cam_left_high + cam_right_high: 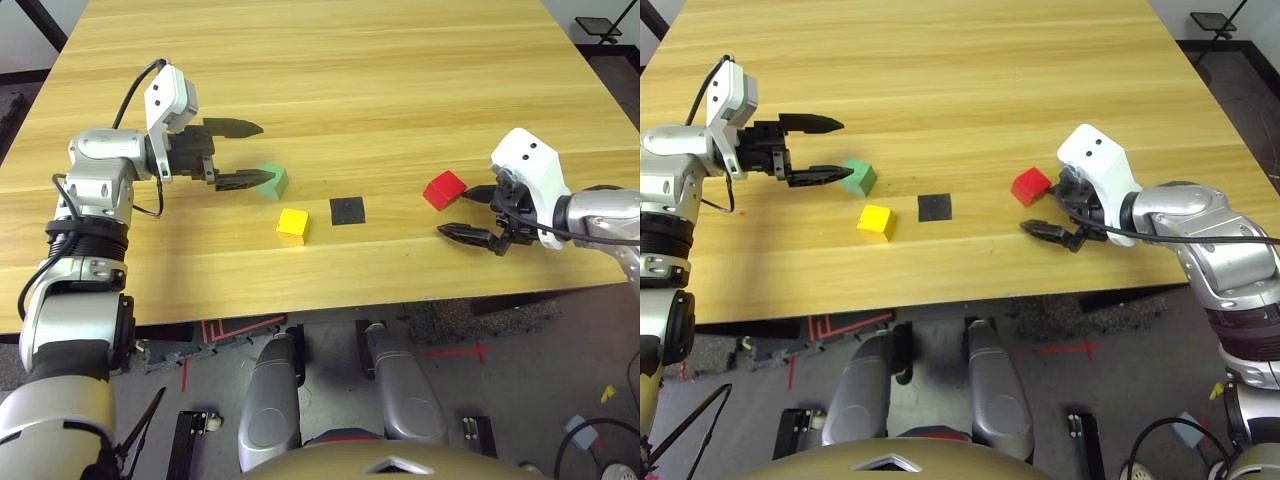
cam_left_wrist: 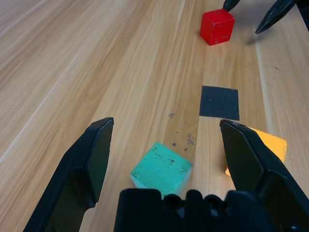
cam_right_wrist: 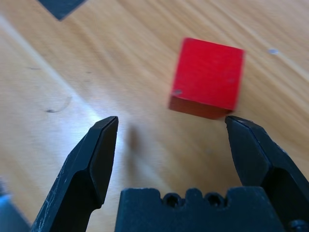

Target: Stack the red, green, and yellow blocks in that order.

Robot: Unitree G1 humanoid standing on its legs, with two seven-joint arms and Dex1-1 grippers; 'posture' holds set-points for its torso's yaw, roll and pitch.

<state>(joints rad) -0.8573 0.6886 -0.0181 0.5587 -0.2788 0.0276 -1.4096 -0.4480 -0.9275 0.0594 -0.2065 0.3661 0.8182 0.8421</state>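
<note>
The biggest thing is the wooden table [image 1: 400, 80], and over it reach the silver left arm [image 1: 95, 210] and the silver right arm [image 1: 1195, 220]. At the end of the left arm is the left gripper [image 1: 268, 153]; its two black fingers stand wide apart and nothing is clamped in them. The right gripper [image 1: 451, 210] is also with its fingers well apart, and it holds nothing; its tips point toward the side of the left gripper. After these come the three small blocks, which look equal in size and rest separately on the table. The red block [image 1: 444, 190] is just beside the tip of the right gripper's finger that is farther from the robot's body; whether they touch, I cannot tell. The green block [image 1: 859, 178] is near the left gripper, at the tip of its finger closer to the body, and this tip hides a part of it in the left eye view; I cannot tell if there is contact. The yellow block [image 1: 293, 226] lies closer to the body than the left gripper, and more to the right than its tips. The thinnest thing, a flat black square patch [image 1: 348, 210], lies between the two grippers, just to the right of the yellow block.
</note>
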